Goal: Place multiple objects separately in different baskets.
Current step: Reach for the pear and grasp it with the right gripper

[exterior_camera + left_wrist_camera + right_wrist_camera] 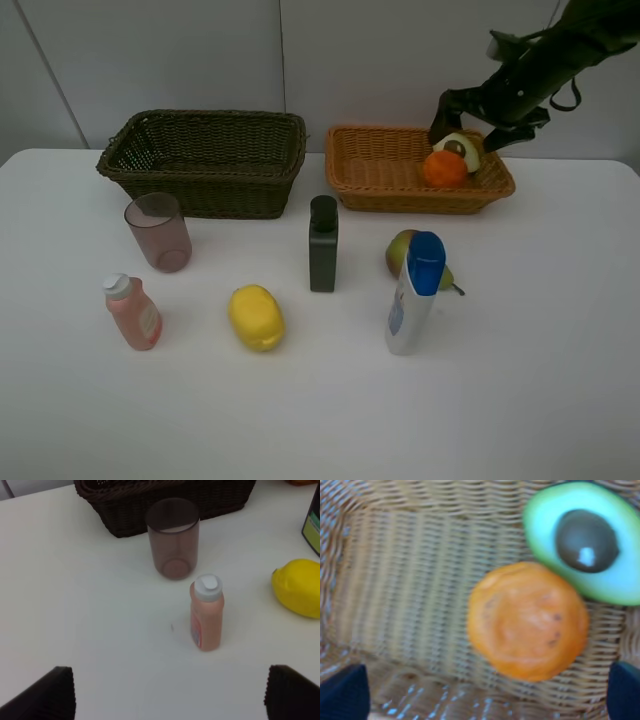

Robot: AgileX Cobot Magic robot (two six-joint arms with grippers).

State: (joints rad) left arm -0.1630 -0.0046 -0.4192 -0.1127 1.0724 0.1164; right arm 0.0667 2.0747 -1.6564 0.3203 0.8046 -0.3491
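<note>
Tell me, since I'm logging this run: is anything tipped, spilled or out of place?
Nothing stands out. The pink cup, pink bottle, dark green bottle and white bottle all stand upright, nothing is spilled, and the orange and avocado half lie touching inside the light basket.

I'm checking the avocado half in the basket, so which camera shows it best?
The right wrist view: the avocado half lies close up, cut face and pit showing, against the orange in the light basket. The high view shows it small, partly behind the orange. The left wrist view misses it.
</note>
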